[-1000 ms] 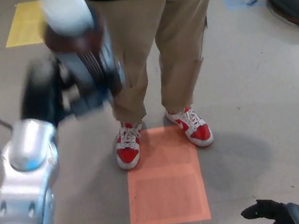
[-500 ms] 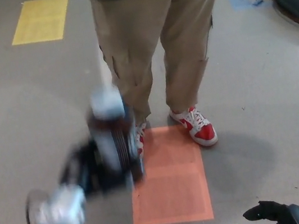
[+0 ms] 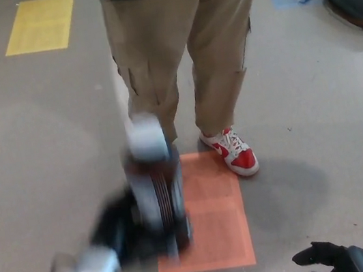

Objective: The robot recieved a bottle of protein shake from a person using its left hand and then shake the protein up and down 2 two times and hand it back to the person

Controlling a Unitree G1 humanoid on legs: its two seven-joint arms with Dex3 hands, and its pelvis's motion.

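Watching from above, only the head view to go on: the left robot hand is clamped around the protein shake bottle, low in front of the robot and over the edge of the orange floor mat. The bottle stands roughly upright, white cap on top, long axis pointing up toward the person standing right behind it. I'd say it's mid-shake, and the handback just needs the bottle going up and forward, since the person's hands are cut off above the frame. Everything around the left robot hand is motion-smeared, so the individual fingers are hard to make out. The right robot hand sits idle at the bottom right, partly cut off; can't tell if it's spread or closed.
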